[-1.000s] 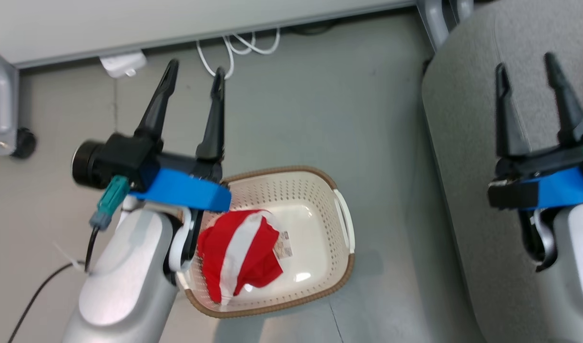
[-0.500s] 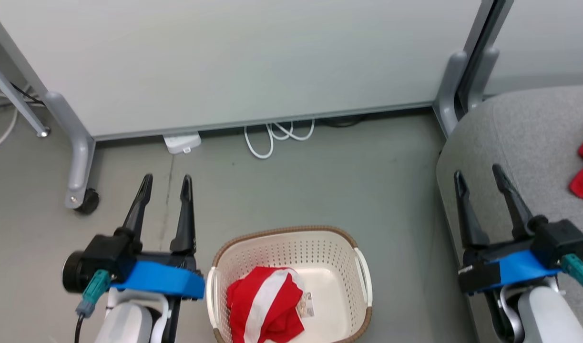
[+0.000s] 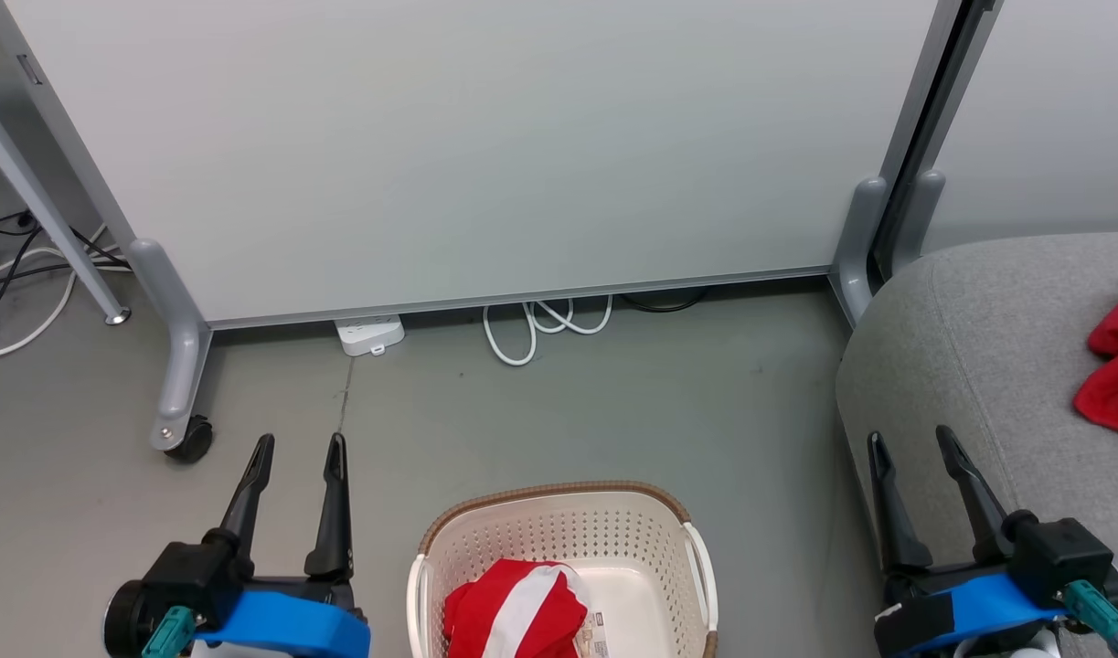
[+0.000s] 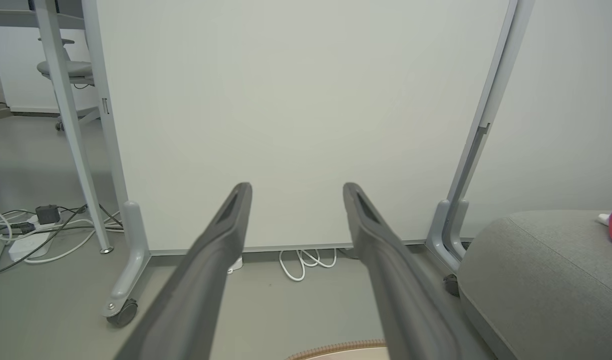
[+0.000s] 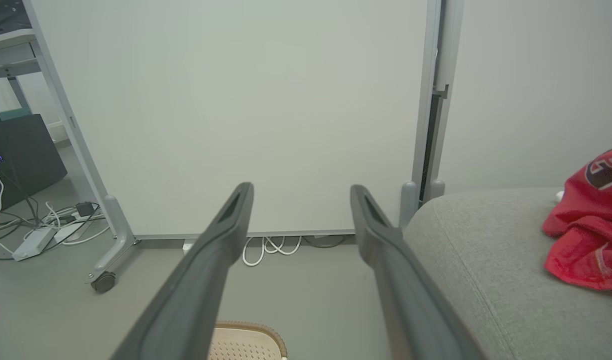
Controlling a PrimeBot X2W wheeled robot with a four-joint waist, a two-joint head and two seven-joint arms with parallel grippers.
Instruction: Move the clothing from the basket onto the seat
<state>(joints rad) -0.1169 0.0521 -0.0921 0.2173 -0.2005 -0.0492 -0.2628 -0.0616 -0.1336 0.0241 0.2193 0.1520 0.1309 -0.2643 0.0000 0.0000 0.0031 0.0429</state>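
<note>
The basket [image 3: 559,535] stands on the floor [image 3: 613,411] between the left gripper [image 3: 302,440] and right gripper [image 3: 909,434] (neither touching it), one garment [image 3: 513,612] inside, a second garment [image 3: 1116,375] on the seat [image 3: 979,347] to its right, and a partition [image 3: 476,155] behind.

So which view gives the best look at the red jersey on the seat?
The right wrist view: the jersey lies crumpled on the grey seat, most of it in frame, dark lettering visible. The head view catches a red fold at its right edge; the left wrist view, a small red sliver.
</note>
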